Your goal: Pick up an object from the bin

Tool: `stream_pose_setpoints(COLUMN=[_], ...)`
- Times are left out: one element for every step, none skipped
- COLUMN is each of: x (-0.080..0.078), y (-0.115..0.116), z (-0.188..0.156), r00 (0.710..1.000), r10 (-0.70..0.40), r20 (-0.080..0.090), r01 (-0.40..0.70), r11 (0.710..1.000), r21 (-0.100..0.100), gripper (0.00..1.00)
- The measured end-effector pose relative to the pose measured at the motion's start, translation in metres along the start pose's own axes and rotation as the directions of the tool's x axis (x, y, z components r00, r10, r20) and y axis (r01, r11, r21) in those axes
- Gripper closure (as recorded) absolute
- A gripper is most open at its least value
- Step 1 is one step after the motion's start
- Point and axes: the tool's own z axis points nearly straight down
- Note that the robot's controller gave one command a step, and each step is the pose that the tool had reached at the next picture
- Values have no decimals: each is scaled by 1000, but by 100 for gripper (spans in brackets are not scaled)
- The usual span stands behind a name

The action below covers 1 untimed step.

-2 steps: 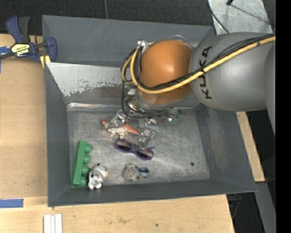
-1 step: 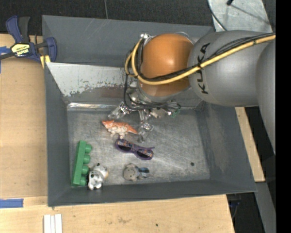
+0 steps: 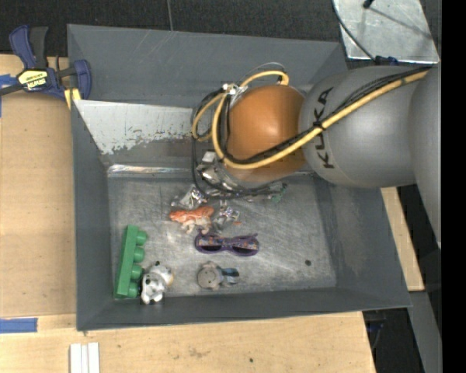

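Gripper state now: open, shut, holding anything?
Gripper: cannot be told. It sits under the arm's orange cover, close to an orange toy near the middle of the bin.

Pale wooden bench (image 3: 31, 208) shows along the left and front edges, narrow strip on the right too. Beyond its far edge a flat black surface (image 3: 217, 2), floor or backing, can't tell. Shiny grey metal sheet (image 3: 396, 33) at far right corner, catching bright reflections. Light soft, even
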Motion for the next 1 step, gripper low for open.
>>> stream_pose_setpoints(x=[0], y=[0], z=[0], r00=[1000], r10=[2], r20=[0], r01=[-2], r11=[1000], r21=[-1], gripper=[100])
